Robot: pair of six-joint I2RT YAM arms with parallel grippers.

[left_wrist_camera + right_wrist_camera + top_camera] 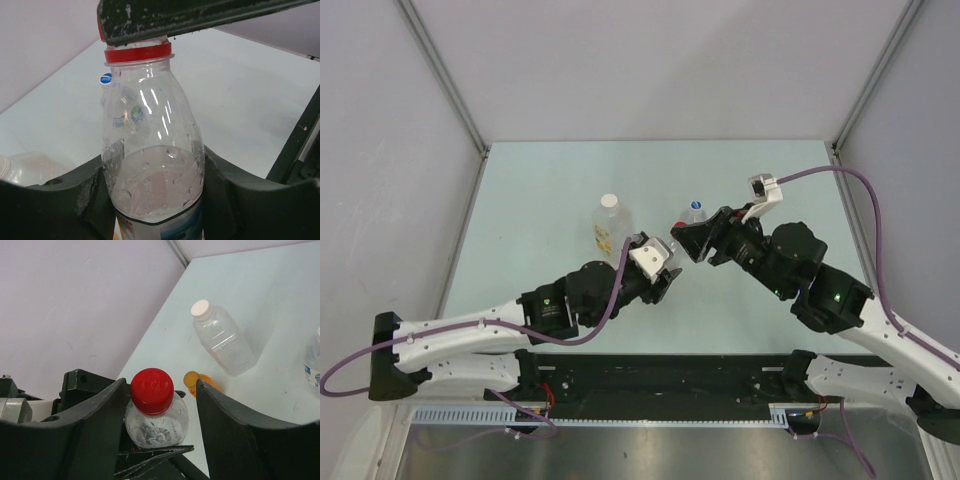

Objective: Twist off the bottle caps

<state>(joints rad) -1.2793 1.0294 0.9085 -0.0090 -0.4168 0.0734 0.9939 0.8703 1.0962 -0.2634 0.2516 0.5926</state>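
Observation:
My left gripper [152,172] is shut on the body of a small clear bottle [150,125] and holds it upright. Its red cap [151,385] sits between the fingers of my right gripper [160,386], which stand open around it; the right finger is well clear of the cap. In the top view the two grippers, left [660,270] and right [682,240], meet at the table's middle and partly hide this bottle. The large bottle [607,225] with a white cap [609,201] stands left of them. A bottle with a blue cap [697,207] stands behind them.
A small orange object [192,380] lies on the table near the large bottle [225,342]. The blue-cap bottle [106,79] stands just behind the held one. Grey walls close the table at the back and both sides.

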